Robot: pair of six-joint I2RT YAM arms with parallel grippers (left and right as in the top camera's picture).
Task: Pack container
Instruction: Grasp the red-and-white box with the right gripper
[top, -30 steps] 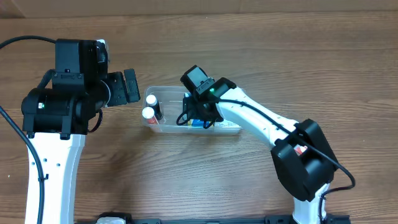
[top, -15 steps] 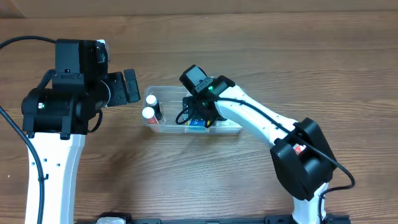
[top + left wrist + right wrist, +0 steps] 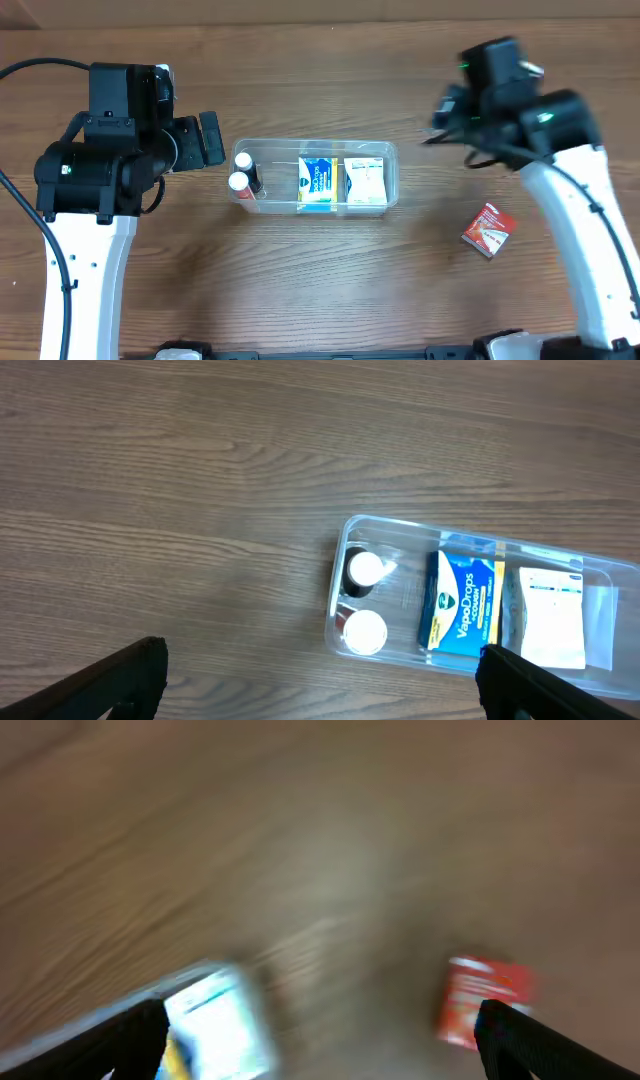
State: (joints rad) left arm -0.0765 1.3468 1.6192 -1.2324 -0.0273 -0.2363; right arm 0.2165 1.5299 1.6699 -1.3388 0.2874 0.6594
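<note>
The clear container [image 3: 390, 168] lies mid-table and holds two white-capped bottles [image 3: 241, 172], a blue VapoDrops packet [image 3: 318, 183] and a white packet [image 3: 365, 183]. It also shows in the left wrist view [image 3: 345, 555]. A red packet [image 3: 489, 229] lies on the table to the right, and shows blurred in the right wrist view [image 3: 480, 1000]. My left gripper [image 3: 320, 680] is open and empty, left of the container. My right gripper [image 3: 320, 1035] is open and empty, raised between the container and the red packet.
The wooden table [image 3: 330, 290] carries nothing else. The left arm's body [image 3: 100, 170] stands at the left, the right arm [image 3: 570, 200] at the right.
My right gripper has left the container and swung up and far to the right. The white packet now lies in the container and the red packet is uncovered. The left arm has not moved.
</note>
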